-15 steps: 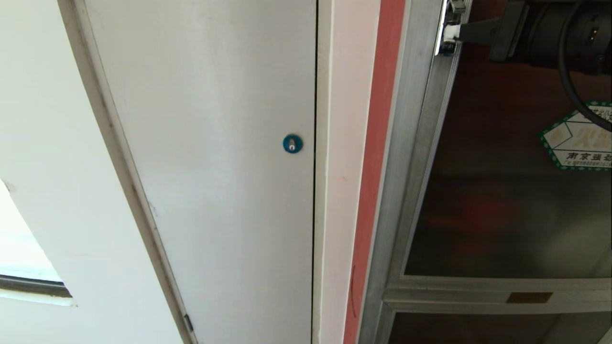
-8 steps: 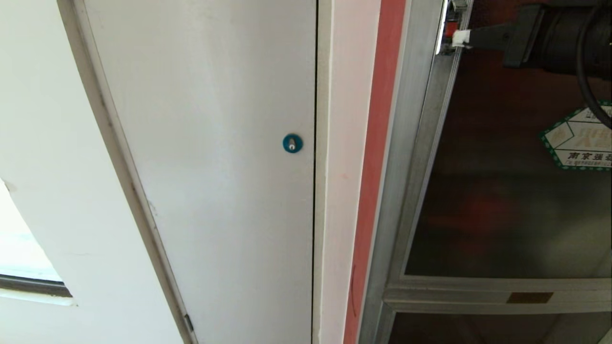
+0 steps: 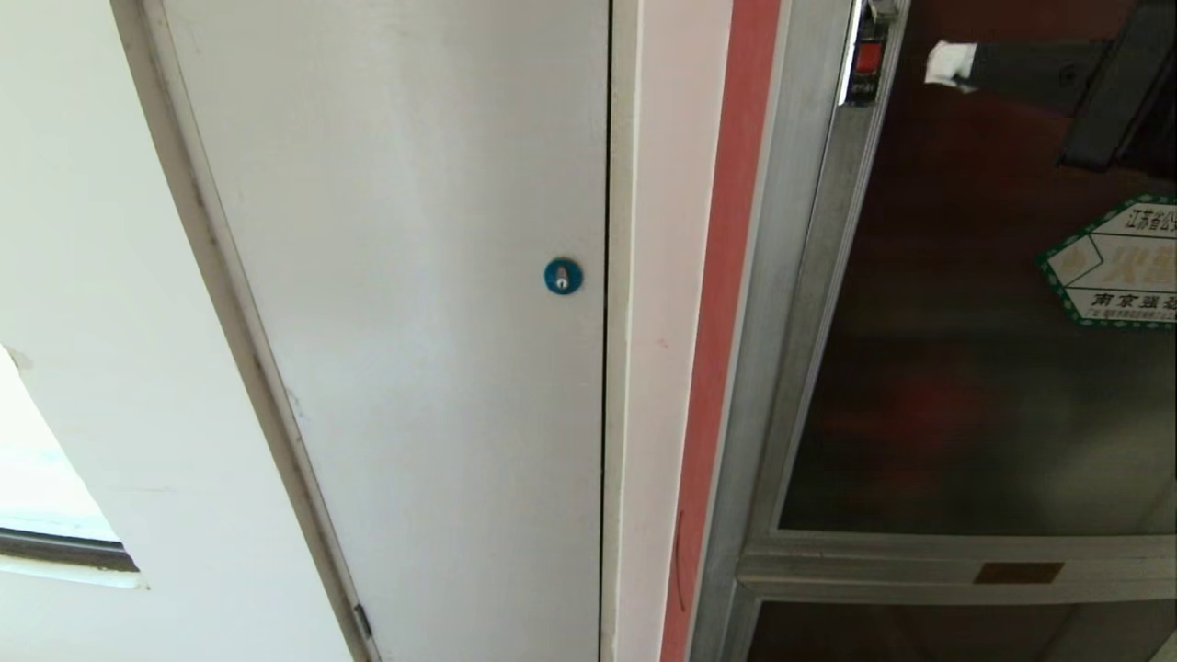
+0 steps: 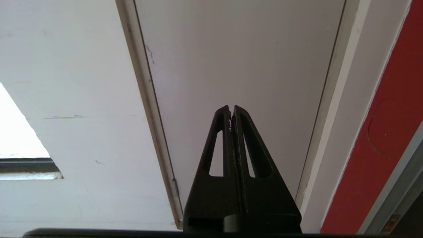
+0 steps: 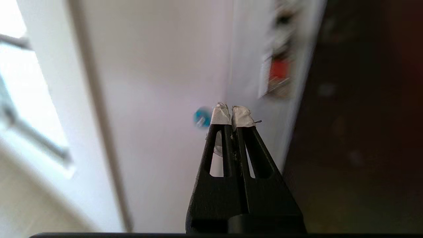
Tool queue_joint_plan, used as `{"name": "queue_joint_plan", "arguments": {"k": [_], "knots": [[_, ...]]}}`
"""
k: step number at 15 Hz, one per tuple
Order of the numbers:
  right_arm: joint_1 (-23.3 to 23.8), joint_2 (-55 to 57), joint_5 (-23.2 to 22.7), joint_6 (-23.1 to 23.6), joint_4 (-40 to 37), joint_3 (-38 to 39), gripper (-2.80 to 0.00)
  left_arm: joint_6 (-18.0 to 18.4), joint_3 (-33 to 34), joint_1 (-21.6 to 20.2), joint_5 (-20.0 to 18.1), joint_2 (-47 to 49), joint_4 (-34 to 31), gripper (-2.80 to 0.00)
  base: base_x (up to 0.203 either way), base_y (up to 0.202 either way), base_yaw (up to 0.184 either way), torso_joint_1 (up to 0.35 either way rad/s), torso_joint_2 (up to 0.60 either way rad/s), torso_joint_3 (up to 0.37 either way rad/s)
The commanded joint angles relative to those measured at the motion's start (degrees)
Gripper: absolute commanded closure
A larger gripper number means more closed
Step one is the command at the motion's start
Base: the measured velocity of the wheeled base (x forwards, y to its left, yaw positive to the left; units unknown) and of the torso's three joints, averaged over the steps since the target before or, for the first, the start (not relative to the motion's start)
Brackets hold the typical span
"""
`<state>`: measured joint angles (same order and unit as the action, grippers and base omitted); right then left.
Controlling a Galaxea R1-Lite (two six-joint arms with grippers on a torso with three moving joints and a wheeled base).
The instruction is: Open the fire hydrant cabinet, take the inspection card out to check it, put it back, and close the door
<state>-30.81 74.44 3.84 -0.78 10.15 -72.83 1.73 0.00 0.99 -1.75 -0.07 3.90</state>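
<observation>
The fire hydrant cabinet fills the right of the head view, silver frame around dark glass. Its door bears a green-bordered sticker and looks flush with the frame. A small latch with a red tab sits at the door's upper left edge; the right wrist view shows the latch too. My right gripper is shut and empty, its white-taped tips a short way right of the latch, in front of the glass. The same gripper is apart from the latch. My left gripper is shut, parked facing the white door. The inspection card is out of view.
A plain white door with a blue round lock stands left of the cabinet, past a red strip of wall. A window opening shows at the far left. A second dark panel lies below the door.
My right gripper has drawn back to the right from the latch, which it was touching a second ago. The red tab now shows uncovered. The left arm has not moved.
</observation>
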Motion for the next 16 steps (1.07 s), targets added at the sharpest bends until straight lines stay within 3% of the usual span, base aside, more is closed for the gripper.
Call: {"name": "queue_joint_plan", "arguments": {"k": [1, 3, 6, 8, 9, 11, 16], "knots": [[-4.1, -0.6, 12.8, 0.4, 8.4, 3.1, 0.00, 0.0, 1.6, 0.0, 0.0, 0.1, 0.1, 0.00, 0.000, 0.000, 0.000, 0.000, 0.00, 0.000], [-7.8, 0.5, 19.7, 1.2, 13.5, 4.3, 0.00, 0.0, 1.6, 0.0, 0.0, 0.1, 0.1, 0.00, 0.000, 0.000, 0.000, 0.000, 0.00, 0.000], [-9.3, 3.3, 22.8, 3.6, 19.3, 6.3, 0.00, 0.0, 1.6, 0.0, 0.0, 0.1, 0.1, 0.00, 0.000, 0.000, 0.000, 0.000, 0.00, 0.000], [-9.5, 4.9, 25.3, 7.6, 25.2, 8.7, 0.00, 0.0, 1.6, 0.0, 0.0, 0.1, 0.1, 0.00, 0.000, 0.000, 0.000, 0.000, 0.00, 0.000], [-9.6, 5.4, 25.7, 9.8, 29.2, 10.6, -2.80, 0.0, 1.6, 0.0, 0.0, 0.1, 0.1, 0.00, 0.000, 0.000, 0.000, 0.000, 0.00, 0.000], [-10.2, 7.4, 26.3, 13.0, 36.7, 12.6, -2.80, 0.0, 1.6, 0.0, 0.0, 0.1, 0.1, 0.00, 0.000, 0.000, 0.000, 0.000, 0.00, 0.000], [-9.9, 8.7, 26.6, 14.2, 37.2, 10.4, -2.80, 0.0, 1.6, 0.0, 0.0, 0.1, 0.1, 0.00, 0.000, 0.000, 0.000, 0.000, 0.00, 0.000]]}}
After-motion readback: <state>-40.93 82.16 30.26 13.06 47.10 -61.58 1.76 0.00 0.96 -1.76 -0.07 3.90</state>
